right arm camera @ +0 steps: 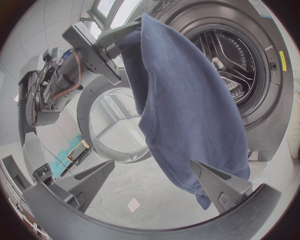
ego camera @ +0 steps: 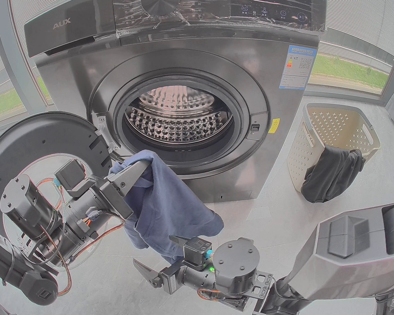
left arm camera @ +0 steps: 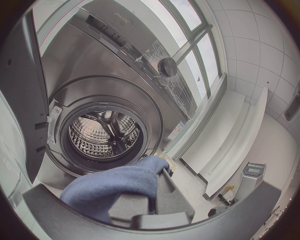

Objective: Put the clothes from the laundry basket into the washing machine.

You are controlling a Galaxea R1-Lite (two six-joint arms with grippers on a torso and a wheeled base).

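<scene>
- Just in front of the open drum (ego camera: 177,113) of the washing machine (ego camera: 246,97), the left gripper (ego camera: 139,169) has its jaws clamped on the top edge of the blue shirt (ego camera: 168,204), and the rest hangs free
- Right gripper (right arm camera: 150,165) sits at the lower hem, jaws spread, nothing in them
- We judge the shirt light, limp and grippy: it'll sag and swing, so we'd pinch a bunched fold and lift the tail clear
- Dark garment (ego camera: 332,173) lies draped over the laundry basket (ego camera: 334,123) rim
</scene>
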